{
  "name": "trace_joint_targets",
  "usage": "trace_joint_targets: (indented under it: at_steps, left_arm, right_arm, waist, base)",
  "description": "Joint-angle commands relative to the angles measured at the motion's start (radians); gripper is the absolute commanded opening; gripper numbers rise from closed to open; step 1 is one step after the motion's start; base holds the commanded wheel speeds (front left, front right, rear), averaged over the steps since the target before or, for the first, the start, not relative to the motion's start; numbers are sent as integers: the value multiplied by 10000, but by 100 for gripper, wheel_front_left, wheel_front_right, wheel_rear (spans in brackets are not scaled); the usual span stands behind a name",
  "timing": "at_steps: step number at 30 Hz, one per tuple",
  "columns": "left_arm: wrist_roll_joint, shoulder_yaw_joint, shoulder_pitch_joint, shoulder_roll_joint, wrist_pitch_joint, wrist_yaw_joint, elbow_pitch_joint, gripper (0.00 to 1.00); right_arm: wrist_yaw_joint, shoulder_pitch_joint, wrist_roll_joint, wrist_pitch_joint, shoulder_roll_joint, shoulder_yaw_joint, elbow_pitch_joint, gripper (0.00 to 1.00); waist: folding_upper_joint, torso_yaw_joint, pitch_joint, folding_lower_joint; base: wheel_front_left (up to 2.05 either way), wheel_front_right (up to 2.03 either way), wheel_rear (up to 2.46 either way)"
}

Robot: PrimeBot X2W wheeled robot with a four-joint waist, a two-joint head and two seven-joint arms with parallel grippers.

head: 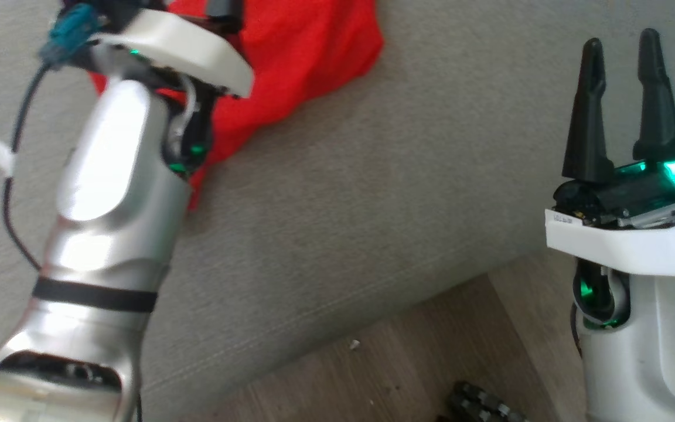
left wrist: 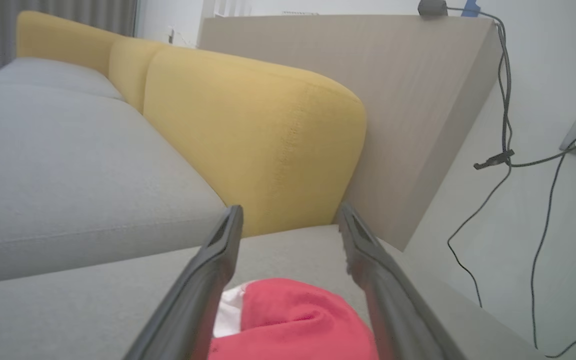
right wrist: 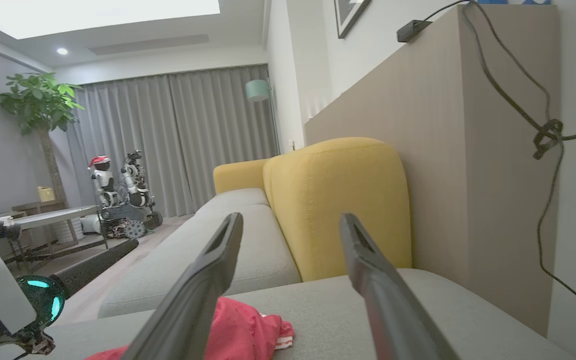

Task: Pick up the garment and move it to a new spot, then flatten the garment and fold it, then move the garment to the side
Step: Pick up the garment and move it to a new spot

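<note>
Red garment [head: 308,53] is seen bunched up on the grey sofa seat [head: 372,205], near the yellow backrest [left wrist: 258,125] at the seat's end. Left gripper [left wrist: 290,215] is held right over it, jaws spread apart, with the cloth showing between the two fingers; whether it's actually touched can't be told. Right gripper [head: 621,47] is found well apart from the garment, by the seat's front edge, jaws also apart, nothing held.

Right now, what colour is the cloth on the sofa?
The garment is red, clearest in the head view.
</note>
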Motion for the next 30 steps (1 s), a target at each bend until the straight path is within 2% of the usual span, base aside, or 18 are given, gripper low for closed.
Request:
trace_joint_targets:
  at_steps: [1,8,14,18,24,30]
  left_arm:
    - [4,357,-199,363,-117,33,-341,100]
    - [-64,990,1732,970,-331,72,-991,100]
    - [143,1569,4082,1039,-341,-229,-2671,100]
    - [546,2067,5465,911,-342,-305,-3701,100]
    - [1371,2757,7194,333,-343,-431,-4817,100]
    - [1820,3101,7800,76,-344,-523,-5285,100]
  right_arm:
    - [73,-83,-136,-66,-12,196,-256,100]
    - [73,243,-911,-66,-12,75,153,100]
    - [73,762,-1447,-66,-12,-323,610,100]
    - [73,1081,-1787,-66,-12,-428,864,100]
    - [73,1503,-1978,-66,-12,-592,1194,100]
    - [73,1665,-1951,-66,-12,-572,1397,100]
  waist:
    - [0,388,-263,-1]
    - [0,1796,-1114,-1]
    - [0,2980,-1744,-1]
    - [0,3505,-2072,-1]
    - [0,4068,-2647,-1]
    - [0,4214,-2722,-1]
  base:
    - [0,0,0]
    - [0,0,0]
    - [0,0,0]
    - [0,0,0]
    - [0,0,0]
    - [0,0,0]
